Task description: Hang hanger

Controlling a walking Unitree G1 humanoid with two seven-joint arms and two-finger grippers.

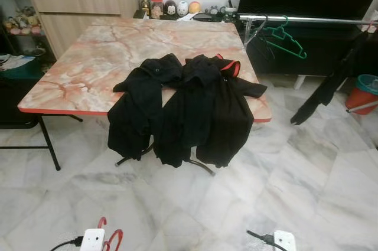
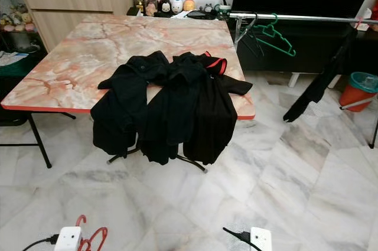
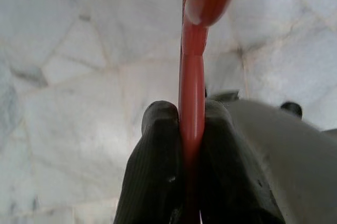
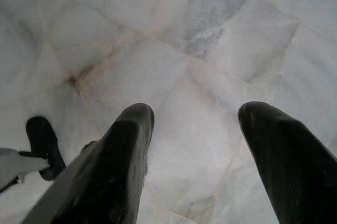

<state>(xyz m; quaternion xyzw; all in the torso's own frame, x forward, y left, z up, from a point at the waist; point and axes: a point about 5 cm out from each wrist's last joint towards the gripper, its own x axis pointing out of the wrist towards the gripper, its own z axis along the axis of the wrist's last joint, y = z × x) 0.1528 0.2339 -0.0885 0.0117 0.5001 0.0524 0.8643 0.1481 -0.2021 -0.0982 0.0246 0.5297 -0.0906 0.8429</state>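
No legible text or labels.

Before us stands a table [image 1: 88,62], with garments [image 1: 183,109] draped over its near edge; behind it, far left, a cabinet [image 1: 77,3]; to the right runs a rail [image 1: 307,20] with a hanger [image 1: 283,38] on it; near left, our left gripper [image 3: 190,116] pinches a hanger [image 1: 112,238] above the floor [image 1: 307,174].
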